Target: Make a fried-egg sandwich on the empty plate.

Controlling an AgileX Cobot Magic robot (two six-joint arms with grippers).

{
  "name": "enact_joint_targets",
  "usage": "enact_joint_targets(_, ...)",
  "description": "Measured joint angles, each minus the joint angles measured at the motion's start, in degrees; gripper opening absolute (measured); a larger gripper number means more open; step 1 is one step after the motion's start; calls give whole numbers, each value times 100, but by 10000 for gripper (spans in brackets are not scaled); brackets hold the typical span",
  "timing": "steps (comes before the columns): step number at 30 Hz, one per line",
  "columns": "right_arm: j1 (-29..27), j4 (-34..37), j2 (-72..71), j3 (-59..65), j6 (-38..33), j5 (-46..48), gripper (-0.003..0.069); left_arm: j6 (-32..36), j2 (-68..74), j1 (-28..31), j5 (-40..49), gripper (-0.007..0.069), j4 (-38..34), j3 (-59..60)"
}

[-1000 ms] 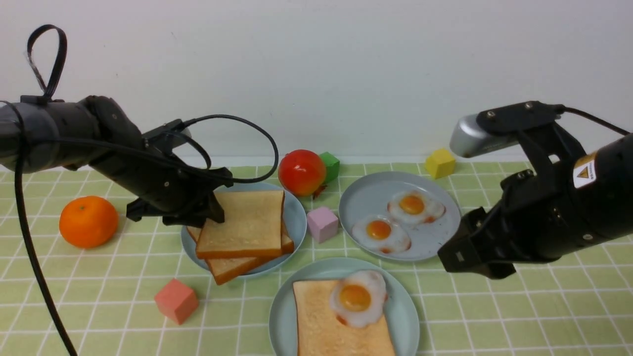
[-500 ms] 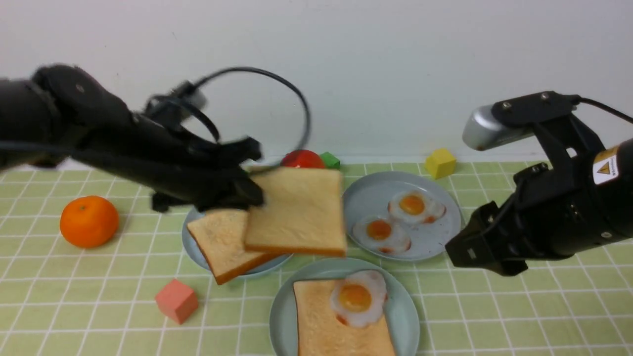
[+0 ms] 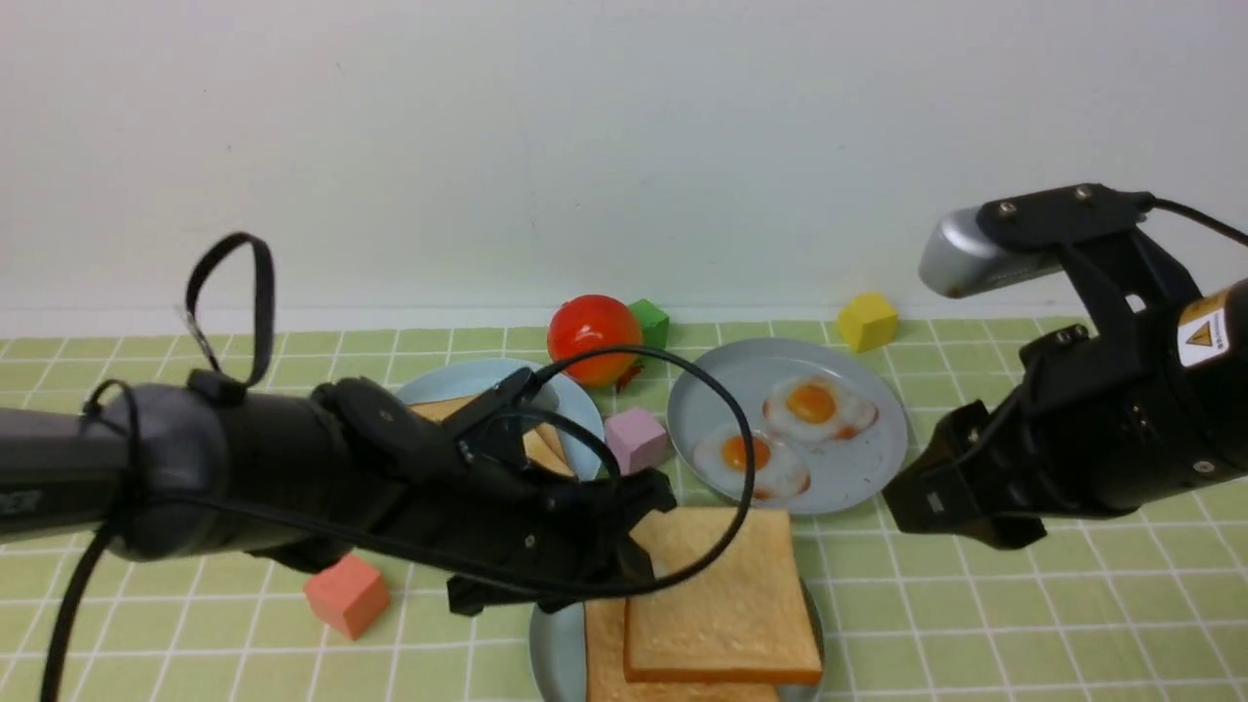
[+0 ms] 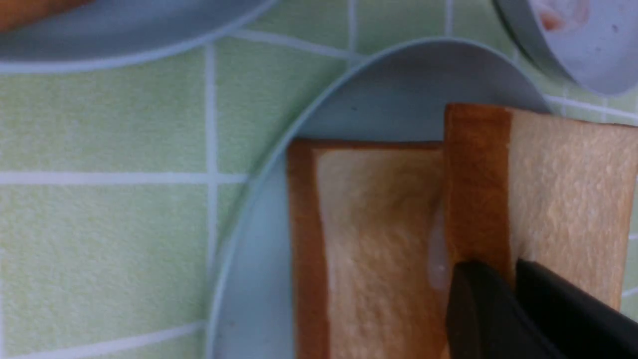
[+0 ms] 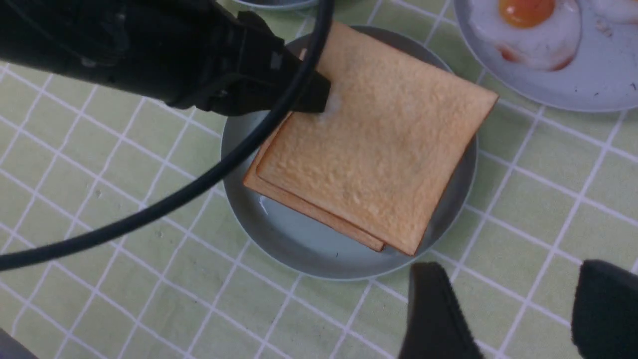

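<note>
The pale blue-grey plate (image 3: pixel 548 639) (image 5: pixel 299 244) lies at the front centre with a toast slice (image 3: pixel 603 653) (image 4: pixel 374 239) on it. A second toast slice (image 3: pixel 721 604) (image 5: pixel 379 139) covers it, shifted a little to the right. My left gripper (image 3: pixel 634 556) (image 4: pixel 513 279) is shut on this upper slice's left crust edge. The fried egg is hidden between the slices, apart from a white sliver (image 4: pixel 437 249) in the left wrist view. My right gripper (image 3: pixel 916 507) (image 5: pixel 518 309) hangs open and empty to the right of the plate, above the cloth.
Behind stand a grey-blue plate (image 3: pixel 575 400) with toast and another (image 3: pixel 858 478) with two fried eggs. A tomato (image 3: pixel 585 331) and green (image 3: pixel 651 322), lilac (image 3: pixel 636 439), yellow (image 3: pixel 867 320) and red (image 3: pixel 346 593) cubes lie around. My left arm's cable (image 5: pixel 199 184) loops over the front plate.
My left arm has carried a toast slice from the back-left plate forward and down over the egg and toast on the front plate. The right arm has barely moved.
</note>
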Motion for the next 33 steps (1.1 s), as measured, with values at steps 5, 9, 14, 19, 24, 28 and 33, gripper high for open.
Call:
enact_joint_targets(5, 0, -22, -61, 0, 5, 0, 392, 0, 21, -1, -70, 145, -45, 10)
enact_joint_targets(9, 0, -36, -131, 0, 5, 5, 392, 0, 21, -1, -12, 244, 9, 10)
enact_joint_targets(14, 0, -190, -274, 0, 85, 82, 392, -33, -125, -1, 133, 354, 465, 10)
enact_joint_targets(19, 0, -978, -768, 7, 823, 503, 333, -251, -896, -1, 320, 426, 1313, 17)
enact_joint_targets(24, 0, -1502, -1711, 434, 1748, 472, 87, -278, -1844, -1, 977, 412, 2196, 19)
enact_joint_targets(28, 0, -1524, -2533, 1142, 1955, -109, -8, -308, -2534, -1, 1685, 342, 2503, 31)
enact_joint_targets(33, 0, -1536, -3961, 2626, 1979, -1460, -11, -919, -3567, -1, 2471, 148, 2900, 31)
